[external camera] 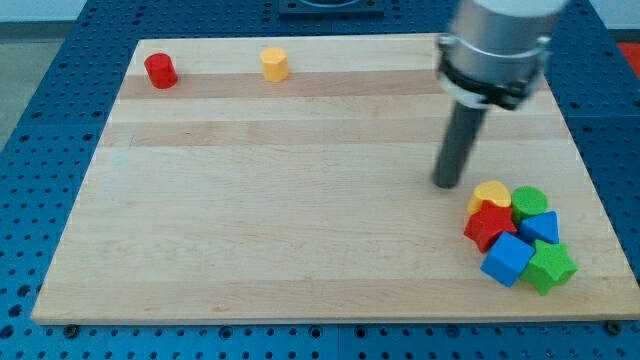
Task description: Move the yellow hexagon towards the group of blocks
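Observation:
The yellow hexagon [274,64] stands near the board's top edge, left of centre. A group of blocks lies at the lower right: a yellow block [491,193], a green round block [530,201], a red star-like block [489,226], a blue block [541,227], a blue cube [507,259] and a green star-like block [549,266]. My tip [447,184] rests on the board just up and left of that group, close to the yellow block, far right of and below the yellow hexagon.
A red cylinder-like block [160,71] stands at the board's top left corner. The wooden board [250,200] lies on a blue perforated table. The arm's grey body [495,45] hangs over the board's upper right.

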Robot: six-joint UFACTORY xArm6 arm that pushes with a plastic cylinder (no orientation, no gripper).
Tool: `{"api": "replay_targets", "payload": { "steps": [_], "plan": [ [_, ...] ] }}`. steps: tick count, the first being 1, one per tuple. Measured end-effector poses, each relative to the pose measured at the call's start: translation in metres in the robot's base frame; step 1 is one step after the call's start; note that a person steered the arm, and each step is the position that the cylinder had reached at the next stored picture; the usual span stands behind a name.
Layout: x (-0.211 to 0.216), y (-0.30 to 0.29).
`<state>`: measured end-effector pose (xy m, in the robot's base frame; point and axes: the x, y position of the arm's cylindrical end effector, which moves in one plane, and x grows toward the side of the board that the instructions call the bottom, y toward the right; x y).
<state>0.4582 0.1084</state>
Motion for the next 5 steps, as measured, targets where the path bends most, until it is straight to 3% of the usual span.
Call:
{"api": "replay_targets", "payload": {
  "steps": [3, 5],
  "plan": [
    [-0.021, -0.206],
    [-0.021, -0.219]
  ]
}}
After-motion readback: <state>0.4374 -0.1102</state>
